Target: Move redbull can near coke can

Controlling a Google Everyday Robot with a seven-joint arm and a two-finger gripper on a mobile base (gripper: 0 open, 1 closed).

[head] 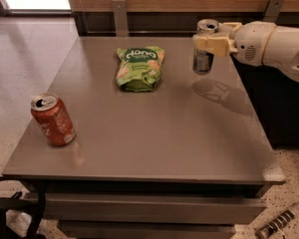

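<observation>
Gripper (210,44) pinching redbull can (203,63) upright just above grey table (164,133), far right, coke can (53,119) well apart at front left, green snack bag (138,67) far middle.

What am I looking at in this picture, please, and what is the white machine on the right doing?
This is one camera view, looking down onto a grey table; where the camera is mounted is not shown. The white shape entering from the right is a robot arm. Its gripper has two fingers closed around the redbull can, a slim silver-blue can, at the table's far right, seemingly lifted just off the surface. A green snack bag lies flat toward the back middle. The coke can stands upright near the front left edge, well apart from the others.
</observation>
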